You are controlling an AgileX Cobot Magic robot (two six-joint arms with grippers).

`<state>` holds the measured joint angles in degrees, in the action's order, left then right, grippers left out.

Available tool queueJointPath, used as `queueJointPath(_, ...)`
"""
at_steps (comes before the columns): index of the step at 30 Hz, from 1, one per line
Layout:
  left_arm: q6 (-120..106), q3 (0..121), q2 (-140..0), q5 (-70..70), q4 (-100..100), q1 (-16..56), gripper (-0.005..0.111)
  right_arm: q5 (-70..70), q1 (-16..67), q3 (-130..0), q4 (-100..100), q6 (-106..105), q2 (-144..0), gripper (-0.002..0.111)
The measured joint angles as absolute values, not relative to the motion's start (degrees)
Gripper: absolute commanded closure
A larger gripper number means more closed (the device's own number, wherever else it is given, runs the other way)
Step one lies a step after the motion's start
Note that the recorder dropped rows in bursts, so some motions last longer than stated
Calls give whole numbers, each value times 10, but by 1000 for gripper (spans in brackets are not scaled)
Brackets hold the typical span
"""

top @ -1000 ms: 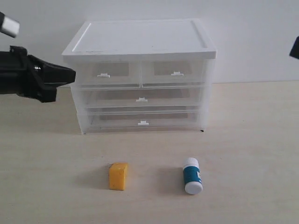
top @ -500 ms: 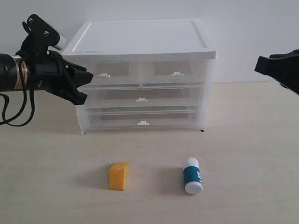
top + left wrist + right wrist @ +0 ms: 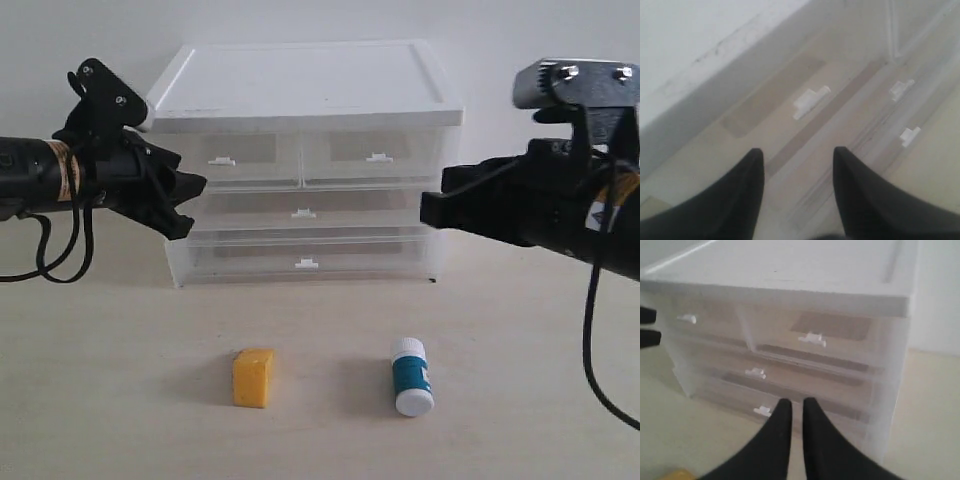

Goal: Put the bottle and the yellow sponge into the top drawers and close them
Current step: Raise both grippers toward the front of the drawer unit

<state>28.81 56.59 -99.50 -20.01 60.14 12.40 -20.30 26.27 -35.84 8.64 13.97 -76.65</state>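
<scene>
L gripper [image 3: 190, 205] hovered at cabinet [image 3: 300, 95] left front, jaws apart, empty. R gripper [image 3: 432, 210] reached in level at the right side, fingers nearly together, empty. Sponge [image 3: 253, 377] and bottle [image 3: 411, 375] lay on table [image 3: 100, 400] in front; top drawers [image 3: 300, 152] closed.

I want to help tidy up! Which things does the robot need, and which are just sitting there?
Needed: bottle, yellow sponge, two top drawers, all shut.

Just sitting there: two wide lower drawers, table.
</scene>
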Motion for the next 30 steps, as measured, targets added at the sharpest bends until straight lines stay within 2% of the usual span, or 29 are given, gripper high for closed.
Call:
queueJointPath(1,281,566,-997,-200,596,124,65,-204,263,-368,107,97,-777,70)
queueJointPath(2,266,566,-1002,-200,579,124,65,-208,264,-384,139,15,-794,63)
queueJointPath(8,236,566,-1005,-223,544,124,65,-191,286,-453,160,-384,-898,65)
queueJointPath(11,233,566,-1005,-226,540,124,65,-208,286,-462,77,-596,-936,65)
queueJointPath(14,233,566,-1005,-226,540,124,65,-245,286,-462,19,-723,-941,65)
queueJointPath(18,231,566,-1005,-227,540,124,65,-274,286,-469,0,-790,-947,65)
queueJointPath(30,228,566,-1005,-227,539,124,65,-315,286,-516,0,-815,-1021,65)
